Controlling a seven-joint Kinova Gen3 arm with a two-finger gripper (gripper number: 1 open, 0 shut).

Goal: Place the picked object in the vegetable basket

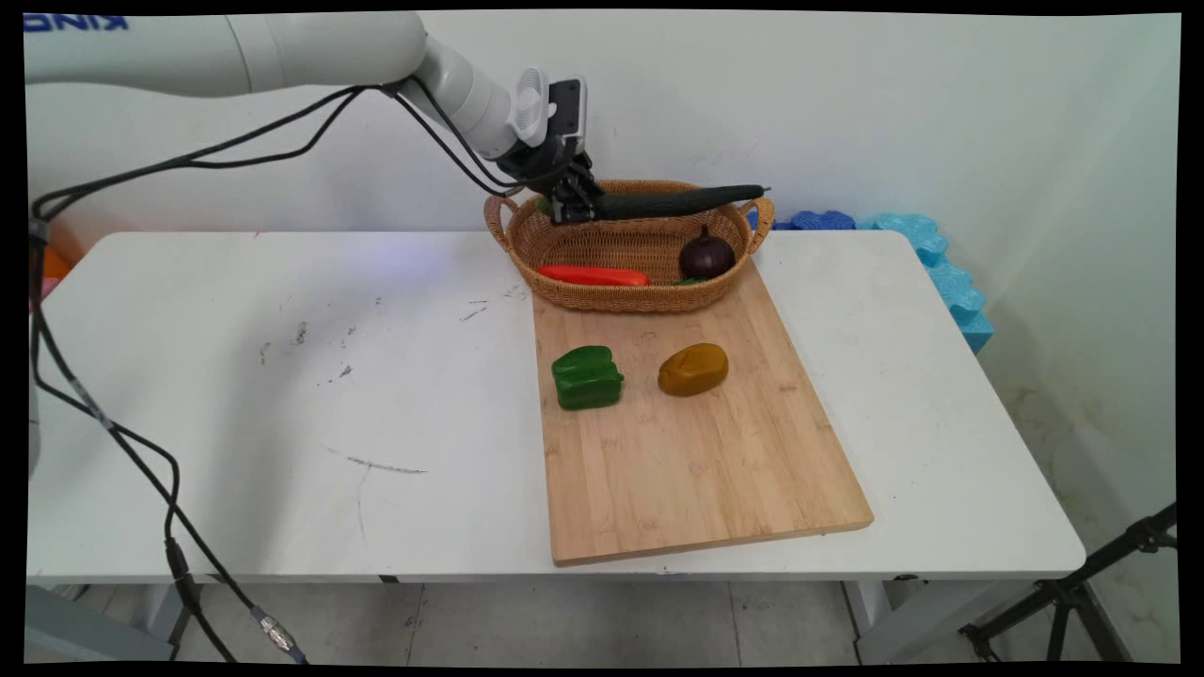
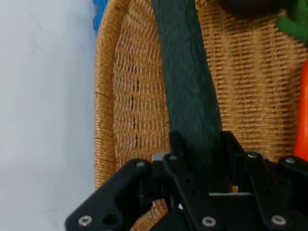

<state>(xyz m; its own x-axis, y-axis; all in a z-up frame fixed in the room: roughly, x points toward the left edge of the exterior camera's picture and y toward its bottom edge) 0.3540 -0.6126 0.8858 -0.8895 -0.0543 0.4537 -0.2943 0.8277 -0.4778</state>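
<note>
While the arm is reaching in from the upper left of the main view, its gripper [image 1: 571,209] is pinching one end of a long dark green cucumber [image 1: 677,201], which is sticking out level above the wicker basket [image 1: 616,297], its far tip passing over the right handle. Inside the basket an orange carrot [image 1: 593,275] is lying along the near wall and a dark purple onion [image 1: 706,255] is sitting toward the right; a small green thing beside the onion is mostly hiding behind the basket's rim, so it cannot be named. The basket is resting on the far end of a wooden cutting board [image 1: 696,470], where a green pepper [image 1: 587,377] and a brownish-yellow potato [image 1: 693,369] are lying near each other but apart. The board is lying on a white table [image 1: 235,395] marked with dark scuffs, against a white wall, with blue foam pieces [image 1: 926,254] past the far right corner.

From the hand view, the fingers [image 2: 177,144] are pressing against both sides of the cucumber [image 2: 187,96], whose far end is running off the top edge. Below it the basket [image 2: 115,120] weave is filling the middle and right of the frame, and an orange strip at the right edge is probably the carrot [image 2: 303,115].
</note>
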